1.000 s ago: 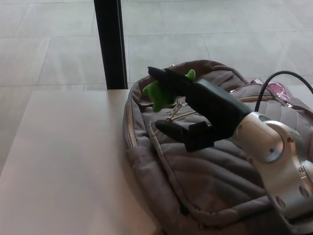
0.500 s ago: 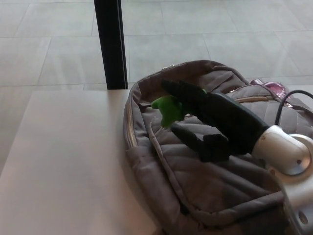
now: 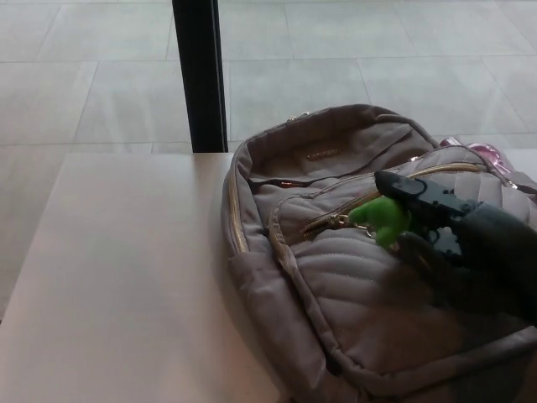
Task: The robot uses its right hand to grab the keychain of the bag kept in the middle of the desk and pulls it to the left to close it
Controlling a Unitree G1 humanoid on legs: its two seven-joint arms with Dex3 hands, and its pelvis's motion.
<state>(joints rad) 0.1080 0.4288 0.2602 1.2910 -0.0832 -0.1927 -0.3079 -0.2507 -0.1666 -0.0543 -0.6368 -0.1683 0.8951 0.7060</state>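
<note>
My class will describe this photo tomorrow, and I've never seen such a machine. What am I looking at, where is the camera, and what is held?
The camera sits on a humanoid robot's head, looking down at a pale desk. The black shape coming in from the right is the robot's right hand: a thumb and two thick fingers. It pinches a green keychain at the zip of a grey backpack lying on the desk. The left hand is not in view. Behind stands a black post.

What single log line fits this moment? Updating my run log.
right hand | shut on green keychain | over grey bag front pocket | left hand not in view
</note>
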